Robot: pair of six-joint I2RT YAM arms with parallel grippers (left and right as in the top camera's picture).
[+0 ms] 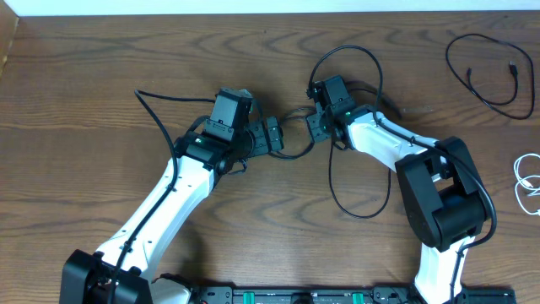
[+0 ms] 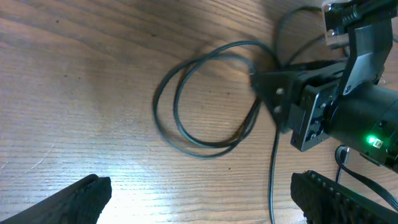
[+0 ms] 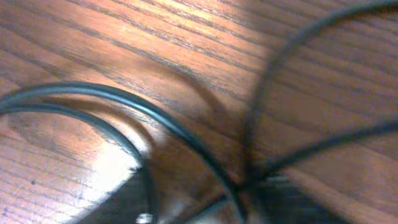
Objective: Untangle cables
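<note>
I can tell three thin flexible cords apart: one looped black cord [image 2: 205, 144], one coiled black cord [image 1: 449, 57] and one short white cord [image 1: 518, 173].

Left pincer [image 1: 272, 135] and right pincer [image 1: 318, 124] facing mid-table
Black cable loops [image 1: 294, 154] are lying between them; a second black cable [image 1: 513, 69] and a white cable [image 1: 525, 179] are resting far right.

Brown wood-grain tabletop [image 1: 84, 67] fills nearly every view, w/ wavy grain and knots on both sides of the left pincer [image 1: 272, 135] & right pincer [image 1: 317, 127]. Well beyond both, past the far edge, there's a thin pale strip [image 1: 253, 7]; wall or floor, can't tell. Light: a bright glare patch [image 2: 124, 177] on the wood just ahead of the left pincer, and a second glare [image 3: 112, 168] under the right pincer. Wood is duller elsewhere.
</note>
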